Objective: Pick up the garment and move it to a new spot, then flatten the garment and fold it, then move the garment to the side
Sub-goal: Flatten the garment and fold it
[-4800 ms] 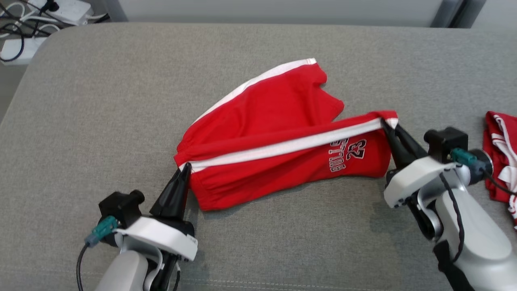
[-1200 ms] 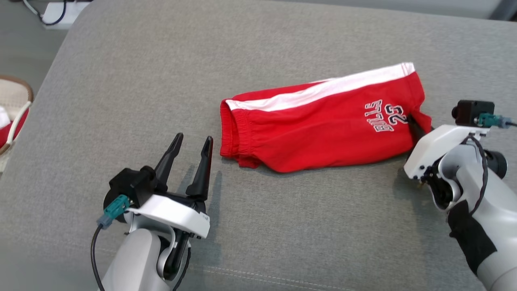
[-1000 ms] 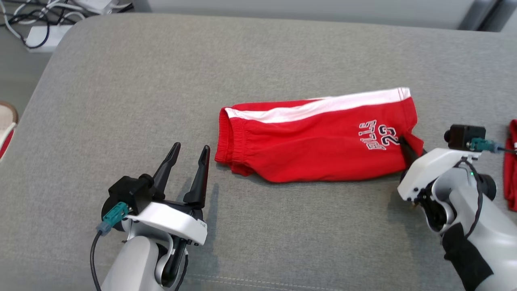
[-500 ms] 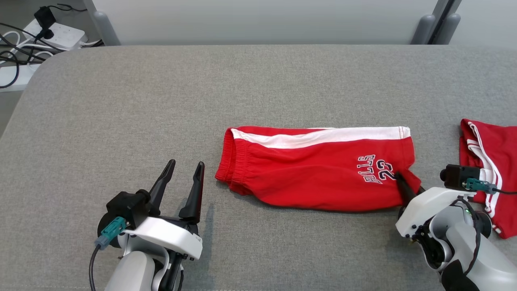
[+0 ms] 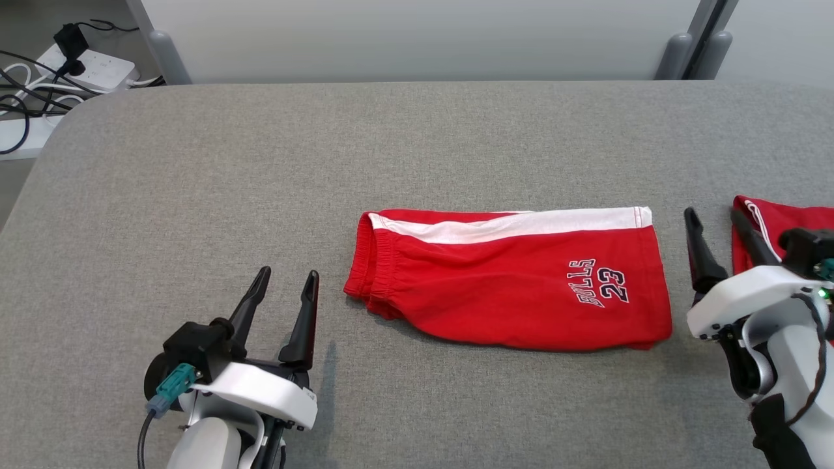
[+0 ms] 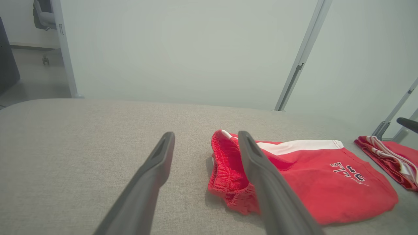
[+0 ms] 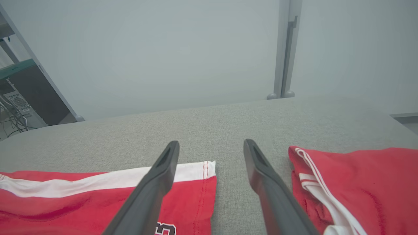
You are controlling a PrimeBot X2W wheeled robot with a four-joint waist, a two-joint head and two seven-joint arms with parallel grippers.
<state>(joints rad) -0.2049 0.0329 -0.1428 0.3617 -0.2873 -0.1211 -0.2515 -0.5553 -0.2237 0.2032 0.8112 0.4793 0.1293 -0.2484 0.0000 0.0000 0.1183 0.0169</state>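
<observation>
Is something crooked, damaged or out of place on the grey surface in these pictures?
Nothing serious stands out. The folded red shorts lie flat on the grey surface; only the waistband end is a little bunched. The left gripper and right gripper are open, holding nothing. A second red garment lies beside the right gripper.

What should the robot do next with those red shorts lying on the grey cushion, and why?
Probably ease the left tool forward to the waistband end of the red shorts and pinch it, ready to fold it toward the hem. The shorts lie flat, already doubled lengthwise, and both tools stand open, clear of the cloth, the right tool beside the hem.
</observation>
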